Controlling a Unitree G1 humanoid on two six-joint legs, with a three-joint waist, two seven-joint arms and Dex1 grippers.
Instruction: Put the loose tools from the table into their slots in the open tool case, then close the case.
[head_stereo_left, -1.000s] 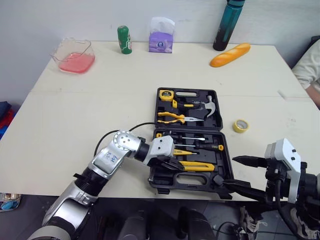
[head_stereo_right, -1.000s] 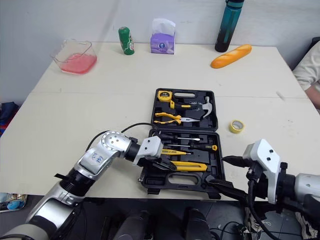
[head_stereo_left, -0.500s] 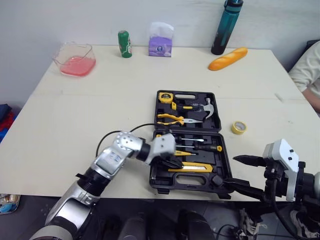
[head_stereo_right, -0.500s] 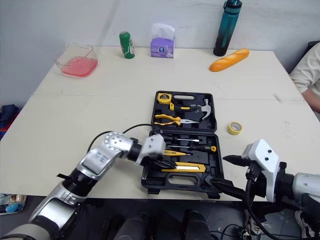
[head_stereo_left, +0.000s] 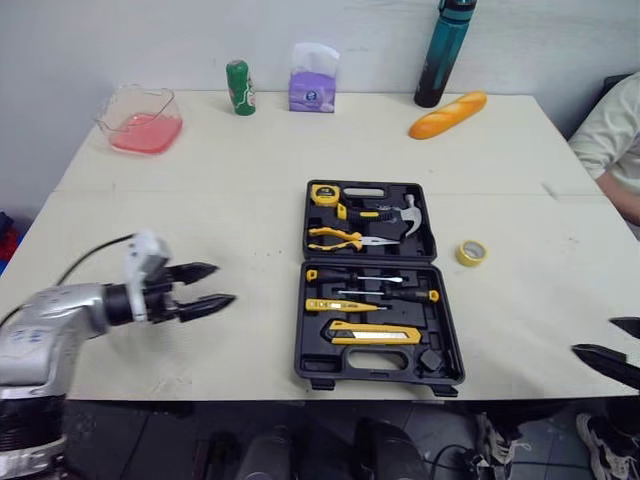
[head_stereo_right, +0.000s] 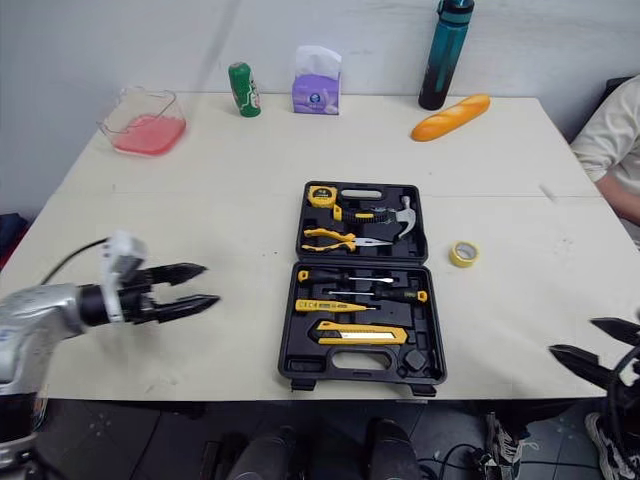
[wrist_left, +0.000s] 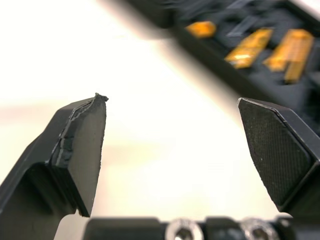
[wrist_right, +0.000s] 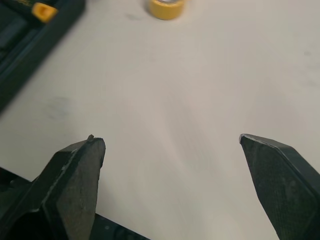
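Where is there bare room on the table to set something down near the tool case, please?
Widest: the bare strip between the tool case and the back row, dish to bread. Also between the left gripper and the case. Tighter on the right, by the tape roll and right gripper.

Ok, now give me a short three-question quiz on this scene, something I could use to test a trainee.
1. True or false: the tool case is already shut.
2. Which item lies loose to the right of the case? A. a hammer B. the yellow tape roll C. a pair of pliers
3. Fill in the blank: the left hand has its fingers ____ and holds nothing.

Key: 1 false; 2 B; 3 open.
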